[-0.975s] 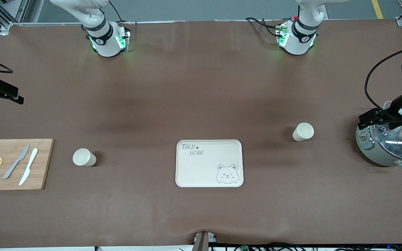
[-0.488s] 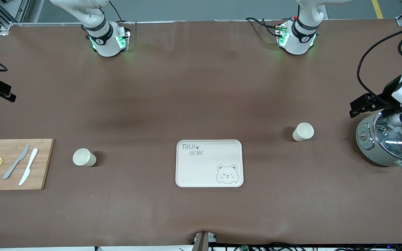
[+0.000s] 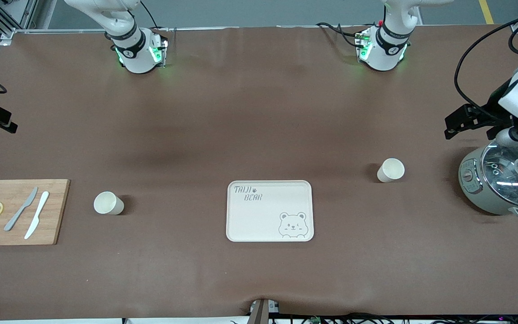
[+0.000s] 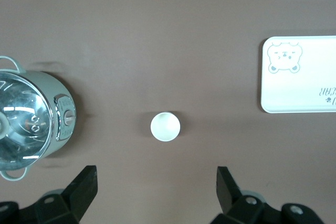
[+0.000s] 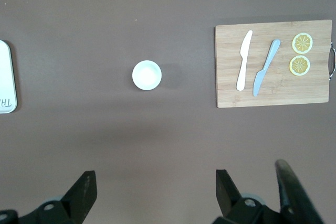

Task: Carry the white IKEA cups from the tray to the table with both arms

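Two white cups [image 3: 108, 203] [image 3: 390, 170] stand upright flanking the bear tray [image 3: 270, 211]

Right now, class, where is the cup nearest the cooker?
This white cup stands upright on the table between the bear tray and the cooker, toward the left arm's end.

- Table cover [image 3: 259, 112]: matt brown, cloth-like, faintly creased.
- Cutting board [image 3: 18, 211]: pale grained wood.
- Cooker [image 3: 497, 184]: glossy glass lid, satin body.
- Cups [image 3: 108, 203], tray [image 3: 270, 211]: smooth matt cream.
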{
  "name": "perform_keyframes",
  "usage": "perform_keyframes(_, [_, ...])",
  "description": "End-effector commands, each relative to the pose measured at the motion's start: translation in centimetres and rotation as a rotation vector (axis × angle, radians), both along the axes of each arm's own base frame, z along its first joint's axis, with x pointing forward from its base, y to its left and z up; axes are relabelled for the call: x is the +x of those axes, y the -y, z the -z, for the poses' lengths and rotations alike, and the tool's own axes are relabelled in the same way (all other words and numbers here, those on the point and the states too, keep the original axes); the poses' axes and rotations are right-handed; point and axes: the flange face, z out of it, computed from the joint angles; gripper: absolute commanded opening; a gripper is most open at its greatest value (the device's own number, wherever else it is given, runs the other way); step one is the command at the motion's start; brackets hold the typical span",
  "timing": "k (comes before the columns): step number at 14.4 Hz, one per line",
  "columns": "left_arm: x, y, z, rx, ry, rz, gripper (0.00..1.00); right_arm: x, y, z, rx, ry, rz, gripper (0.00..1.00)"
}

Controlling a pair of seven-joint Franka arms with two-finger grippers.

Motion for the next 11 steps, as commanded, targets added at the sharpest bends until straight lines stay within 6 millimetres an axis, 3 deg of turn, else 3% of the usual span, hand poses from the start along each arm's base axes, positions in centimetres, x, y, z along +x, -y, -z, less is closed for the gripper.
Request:
perform_keyframes(1, [-0.84, -0.13, -0.61, 0.003, -0.023, 0.008, 1.00, -0.59, -0.03, -0.49, -0.016, 0.001, 0.015, 1.00])
perform_keyframes(11, [-1.65, -0.58, -1.33, 0.005, -0.030, 0.024, 1.00, -0.36, 0.10, -0.51, -0.019, 0.013, 0.017, 1.00])
